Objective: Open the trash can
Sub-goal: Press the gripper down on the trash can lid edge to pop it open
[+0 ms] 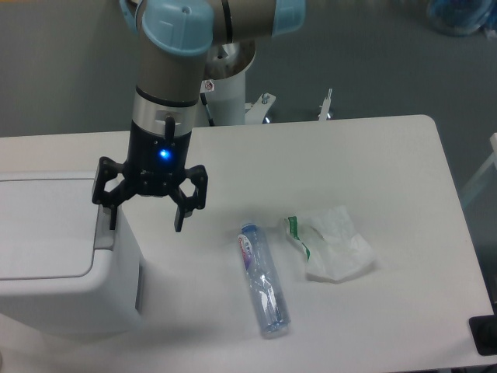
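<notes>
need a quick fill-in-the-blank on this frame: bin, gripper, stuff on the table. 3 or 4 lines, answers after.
1. The lid of the trash can is ____.
2. The fingers of the gripper are spread ____, holding nothing.
3. The plastic bottle is not upright but ____ on the table.
4. The crumpled wrapper lies to the ____ of the bottle in the picture.

Missing words: closed; open; lying; right

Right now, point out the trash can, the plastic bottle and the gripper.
trash can (46,249): fixed camera, flat white lid top.
plastic bottle (262,281): fixed camera, middle of the clear body.
gripper (146,221): fixed camera, midway between the open jaws' tips.
</notes>
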{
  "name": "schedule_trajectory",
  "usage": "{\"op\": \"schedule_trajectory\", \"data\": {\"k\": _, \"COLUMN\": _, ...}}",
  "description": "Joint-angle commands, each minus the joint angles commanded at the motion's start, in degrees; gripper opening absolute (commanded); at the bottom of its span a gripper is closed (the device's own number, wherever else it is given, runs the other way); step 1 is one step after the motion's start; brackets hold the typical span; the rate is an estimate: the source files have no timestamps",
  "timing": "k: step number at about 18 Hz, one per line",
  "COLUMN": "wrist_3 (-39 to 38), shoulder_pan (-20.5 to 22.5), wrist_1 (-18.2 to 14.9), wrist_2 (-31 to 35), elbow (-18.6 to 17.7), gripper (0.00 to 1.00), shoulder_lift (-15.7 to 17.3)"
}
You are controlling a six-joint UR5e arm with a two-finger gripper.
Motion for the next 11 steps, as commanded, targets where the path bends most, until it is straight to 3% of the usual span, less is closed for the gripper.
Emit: {"op": "schedule_trajectory", "data": {"k": 11, "wrist_3": 0.1, "shoulder_pan": 0.0, "wrist_1": 0.1, "wrist_2": 0.2, "elbow": -0.4, "gripper": 1.00, "shoulder_lift": -0.6}}
